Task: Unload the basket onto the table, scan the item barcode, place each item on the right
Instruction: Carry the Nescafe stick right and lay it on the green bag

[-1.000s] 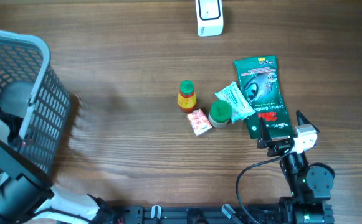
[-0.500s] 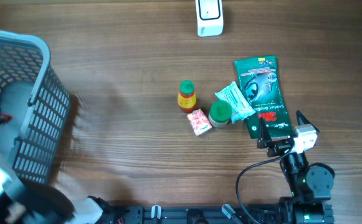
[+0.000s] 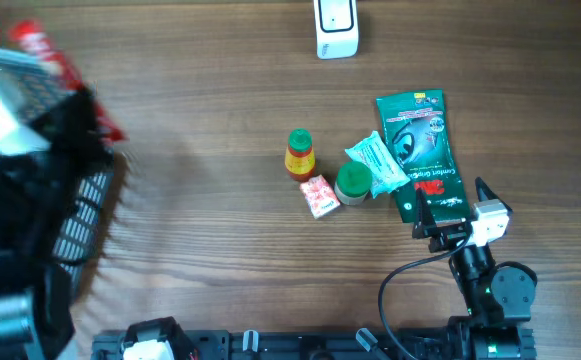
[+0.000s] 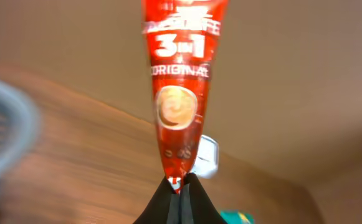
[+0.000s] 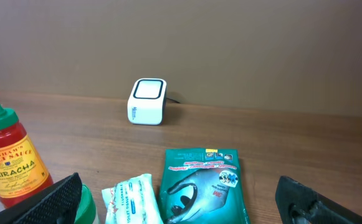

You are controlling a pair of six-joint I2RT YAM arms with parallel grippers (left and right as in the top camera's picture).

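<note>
Overhead: sachet blurred above the basket, well apart from the scanner. Left wrist: left gripper pinches it near its middle. Right wrist: right gripper gapes, empty

We read this as a robotics lab bench mocked up as a shop checkout. Evidence: white barcode scanner, grey mesh basket, Sriracha bottle and green 3M pack on a wood-grain table. A robot arm is mounted at the table edge.
</note>
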